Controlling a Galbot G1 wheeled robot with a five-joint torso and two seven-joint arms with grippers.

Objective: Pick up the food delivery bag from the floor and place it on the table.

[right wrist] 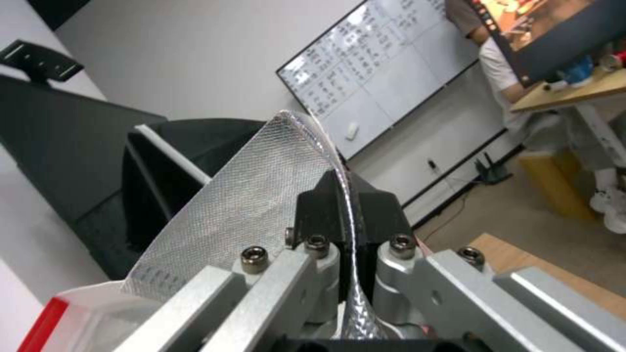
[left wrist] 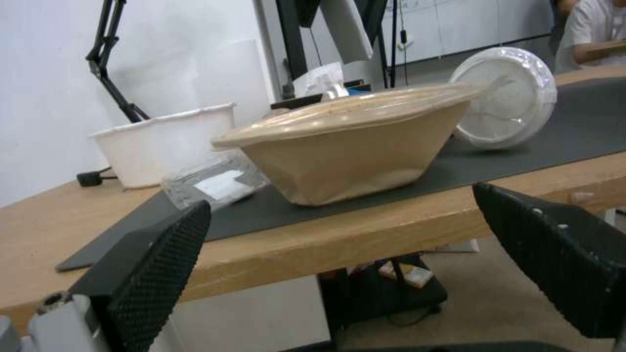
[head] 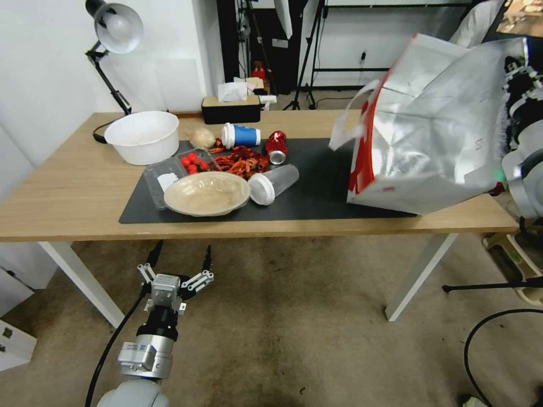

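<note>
Silver foil lining faces the head camera: the bag (head: 435,124) is tilted over on its side, with its mouth turned toward the camera and one white handle (head: 348,121) toward the middle of the table (head: 68,192). Its lower edge is over the right end of the dark mat (head: 317,186), near the front edge of the table; I cannot tell if it touches the mat or hangs just above it. A red side panel shows along the edge nearest to the food.

The right gripper (right wrist: 346,210) is raised at the right side, behind the bag, with the arm coming in from the right edge of the head view. In the right wrist view its two black fingers (right wrist: 316,215) are pressed together on a thin strip of the foil wall (right wrist: 261,205), so it holds the bag by its rim.

The left gripper (head: 180,261) is low, in front of the table and below its edge, over the carpet (head: 294,339). The arm is stretched forward from the bottom of the head view, and the fingers (left wrist: 163,264) are spread wide with nothing between them. They point toward the table edge, where a tan bowl (left wrist: 346,142) with a lid stands on the mat, a white bowl (left wrist: 163,144) behind it.
</note>
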